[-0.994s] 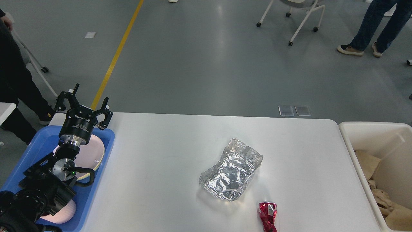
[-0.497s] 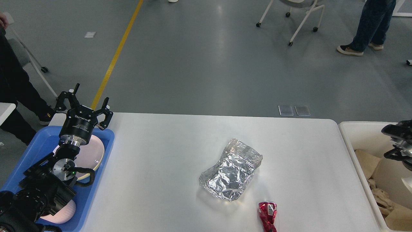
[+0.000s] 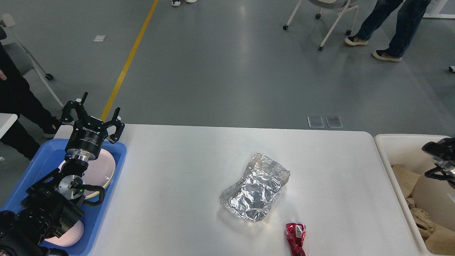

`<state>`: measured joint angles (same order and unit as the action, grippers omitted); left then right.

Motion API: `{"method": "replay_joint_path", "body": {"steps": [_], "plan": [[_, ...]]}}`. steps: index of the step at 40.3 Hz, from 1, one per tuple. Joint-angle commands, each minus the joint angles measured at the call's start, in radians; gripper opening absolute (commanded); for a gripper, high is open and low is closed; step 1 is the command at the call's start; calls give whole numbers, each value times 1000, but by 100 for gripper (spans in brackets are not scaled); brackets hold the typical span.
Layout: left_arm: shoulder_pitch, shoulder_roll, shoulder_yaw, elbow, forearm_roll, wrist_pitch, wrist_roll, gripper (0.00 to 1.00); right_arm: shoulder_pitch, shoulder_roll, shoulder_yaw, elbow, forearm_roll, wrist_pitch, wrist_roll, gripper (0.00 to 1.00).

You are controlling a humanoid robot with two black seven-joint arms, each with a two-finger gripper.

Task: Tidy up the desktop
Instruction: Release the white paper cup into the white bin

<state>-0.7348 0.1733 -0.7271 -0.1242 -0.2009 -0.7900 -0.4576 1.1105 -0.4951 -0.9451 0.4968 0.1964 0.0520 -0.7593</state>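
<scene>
The white desktop [image 3: 177, 185] fills the middle of the head view. A crumpled sheet of silver foil [image 3: 255, 186] lies on it a little right of centre. A crushed red can [image 3: 295, 238] lies near the front edge, just right of the foil. My left gripper [image 3: 93, 112] stands open above the far end of the blue tray, holding nothing. Only a dark piece of my right arm [image 3: 440, 156] shows at the right edge over the cream bin; its fingers cannot be made out.
A blue tray [image 3: 115, 158] at the table's left holds pinkish plates [image 3: 103, 170]. A cream bin [image 3: 398, 149] with crumpled brown paper stands at the right. People and a wheeled chair [image 3: 334, 14] are on the grey floor behind.
My right arm came into view at the right edge over the bin. The left arm, foil and can have not moved. The people behind have walked.
</scene>
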Motion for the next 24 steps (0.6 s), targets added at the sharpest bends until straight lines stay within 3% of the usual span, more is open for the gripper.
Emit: {"method": "replay_joint_path", "body": {"steps": [1,24], "plan": [[0,0,0,0,0,0,0,96,-11,0,3,0,0,2,-2,100],[0,0,0,0,0,0,-1,96,-13,-14,71,25,17,16,-8,100]]}}
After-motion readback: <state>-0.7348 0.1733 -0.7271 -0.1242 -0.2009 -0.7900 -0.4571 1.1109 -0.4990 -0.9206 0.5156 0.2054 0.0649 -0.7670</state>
